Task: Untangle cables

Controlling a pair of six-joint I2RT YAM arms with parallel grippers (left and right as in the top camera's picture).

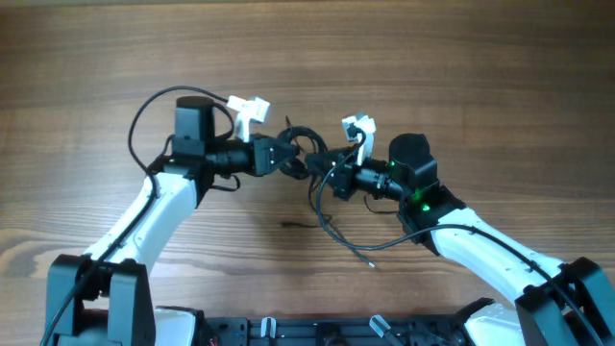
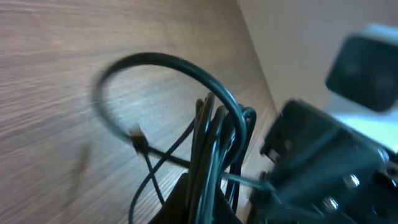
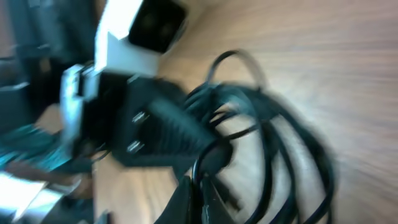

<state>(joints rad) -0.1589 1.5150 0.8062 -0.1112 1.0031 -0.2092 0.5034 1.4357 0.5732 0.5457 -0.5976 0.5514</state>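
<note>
Left gripper (image 1: 291, 157) and right gripper (image 1: 330, 179) both clamp the cables (image 1: 307, 152), frame centre.
Best drawn apart slowly, so loops slip free without snagging.

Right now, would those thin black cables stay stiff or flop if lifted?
Probably floppy: the thin black cables curl in loose loops between the left tool and right tool. Likely light: one strand trails across the wooden table. Crossing loops may snag.

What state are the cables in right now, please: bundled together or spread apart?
Bundled: the cables form a tangled clump between the left gripper and right gripper, both shut on it.
</note>
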